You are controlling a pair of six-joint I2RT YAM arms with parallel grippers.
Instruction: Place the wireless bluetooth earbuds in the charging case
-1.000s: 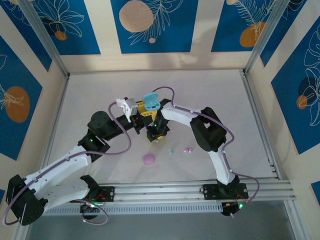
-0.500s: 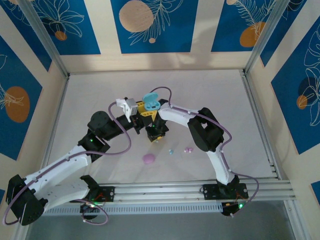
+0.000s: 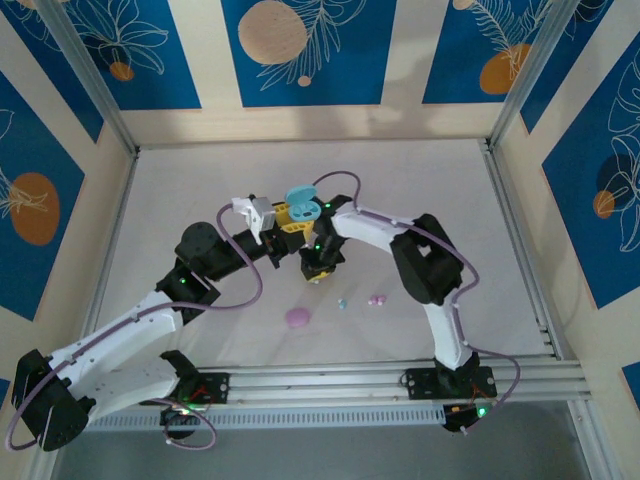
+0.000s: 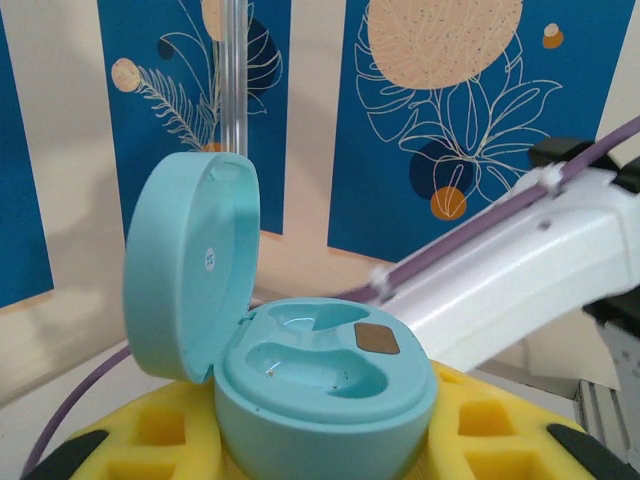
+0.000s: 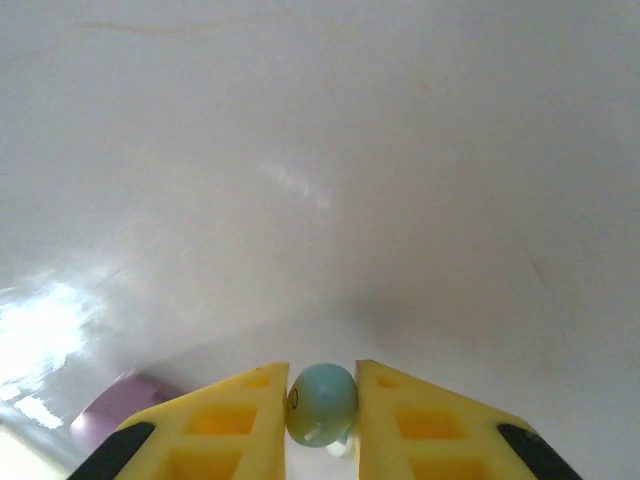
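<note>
Holding a teal earbud (image 5: 321,405) pinched in the right end effector (image 5: 322,375); left end effector (image 4: 325,440) clamps the open case (image 4: 330,400). Next, likely: align bud over an empty well (image 4: 305,362).

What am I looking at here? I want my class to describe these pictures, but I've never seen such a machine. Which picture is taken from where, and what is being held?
These are two robot arms bolted at the near edge of a table, each ending in a two-finger pincer. The wide picture looks down from above and behind them. The other two come from cameras on the wrists. The left pincer grips an open teal case, whose sockets look empty. The right pincer pinches a teal bud. On the table lie a pink case, a loose teal bud and pink buds.
</note>
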